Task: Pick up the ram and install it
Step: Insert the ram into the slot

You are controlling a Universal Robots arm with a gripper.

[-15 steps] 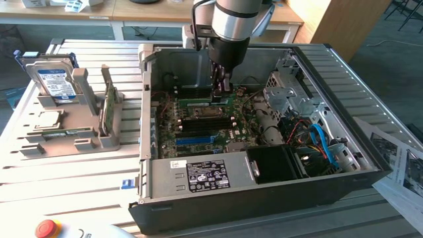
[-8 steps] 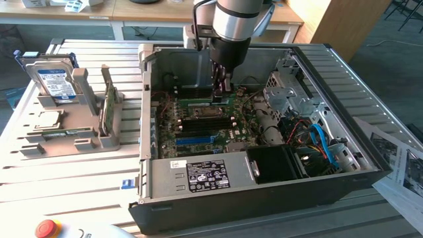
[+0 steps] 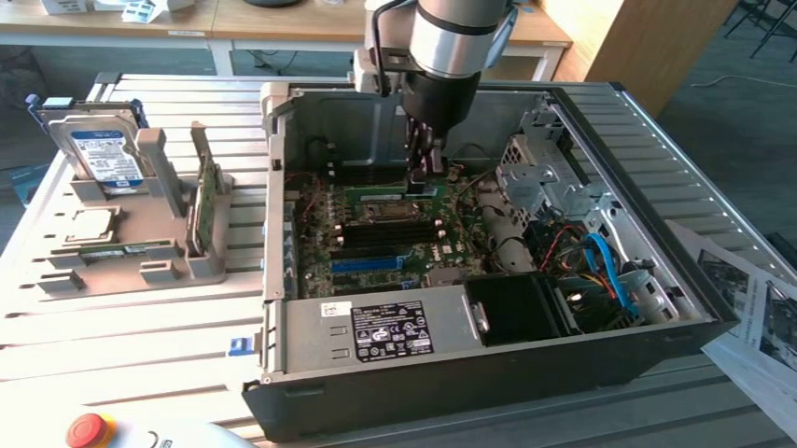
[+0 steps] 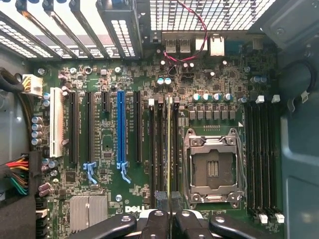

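My gripper [image 3: 427,177] reaches down into the open computer case [image 3: 697,322], over the motherboard [image 3: 373,247]. It is shut on the ram [image 4: 169,144], which the wrist view shows edge-on as a thin green line between the black fingertips [image 4: 162,201]. The stick runs along the bank of memory slots [image 4: 157,149] beside the open processor socket [image 4: 213,167]. In the exterior view the ram [image 3: 377,194] appears as a green strip just below the gripper, low over the board. I cannot tell whether it is seated in a slot.
Case walls and a drive cage [image 3: 548,177] close in around the gripper. A power supply [image 3: 373,331] fills the case's near end. On the exterior view's left, a grey holder [image 3: 187,261] carries a hard drive [image 3: 106,154], an upright green card [image 3: 205,201] and a silver processor chip [image 3: 81,224].
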